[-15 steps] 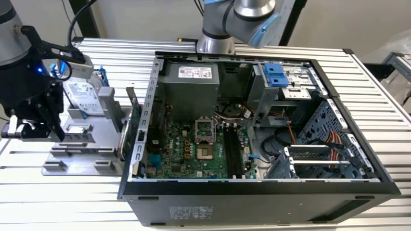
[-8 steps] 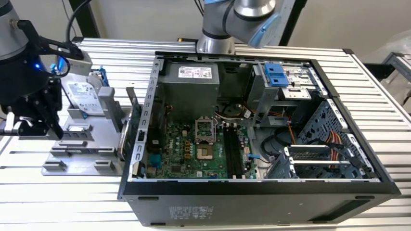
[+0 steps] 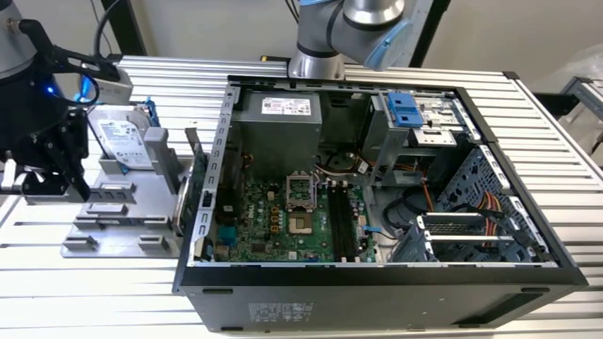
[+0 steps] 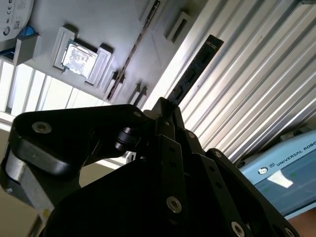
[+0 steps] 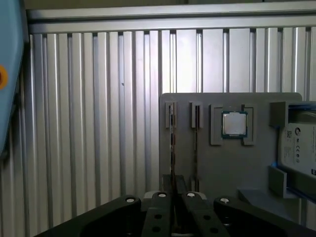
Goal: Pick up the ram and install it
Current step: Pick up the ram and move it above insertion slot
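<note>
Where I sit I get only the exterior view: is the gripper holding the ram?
Observer: It looks so: in the second wrist view a ram stick juts from the tip of the gripper.
Operator: Any stick left in the tray?
Observer: One: a spare stick stands in its slot in the grey tray; the slot beside it is empty.
Operator: And the processor?
Observer: In the first wrist view the square chip lies in its own pocket, apart from the gripper.
</note>
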